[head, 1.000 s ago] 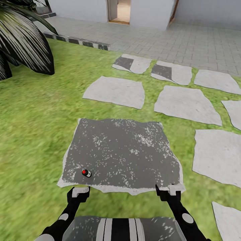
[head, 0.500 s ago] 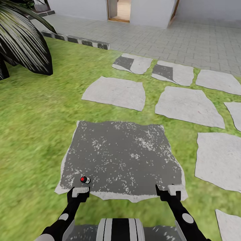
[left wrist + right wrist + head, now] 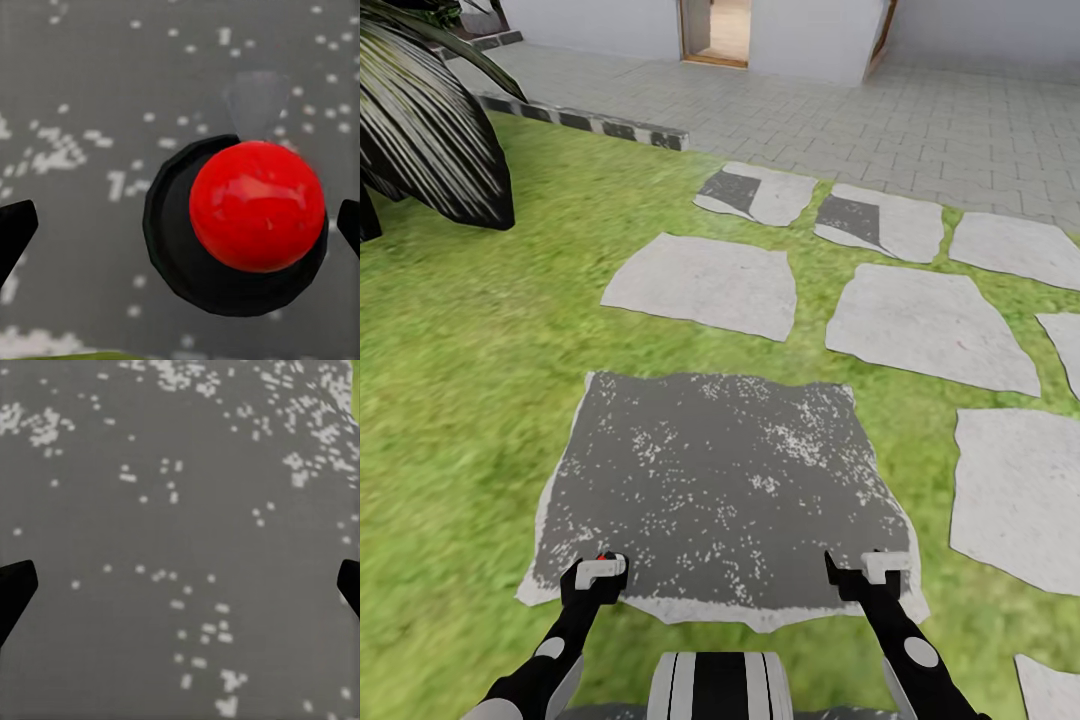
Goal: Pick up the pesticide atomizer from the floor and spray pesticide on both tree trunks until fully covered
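Note:
The pesticide atomizer (image 3: 257, 206), a black body with a bright red round top, stands on a dark grey speckled stone slab (image 3: 720, 480) in the garden lawn. In the left wrist view it sits between the black fingertips (image 3: 15, 234), slightly toward one side. My left gripper (image 3: 597, 578) hangs open straight above it, and in the head view only a red sliver of the atomizer (image 3: 603, 556) peeks out at the wrist. My right gripper (image 3: 865, 578) is open over bare slab (image 3: 180, 510). The trees and their trunks are out of view.
Pale stepping stones (image 3: 705, 283) lie beyond and to the right of the dark slab, with grass (image 3: 450, 380) all around. A dark spiky-leaved plant (image 3: 420, 120) stands at far left. A paved terrace (image 3: 920, 110) and a house doorway (image 3: 715, 30) are at the back.
The whole view has moved forward, so the slab has slid toward my base. The atomizer, earlier ahead of the left gripper, now sits directly beneath it. Both grippers stay open.

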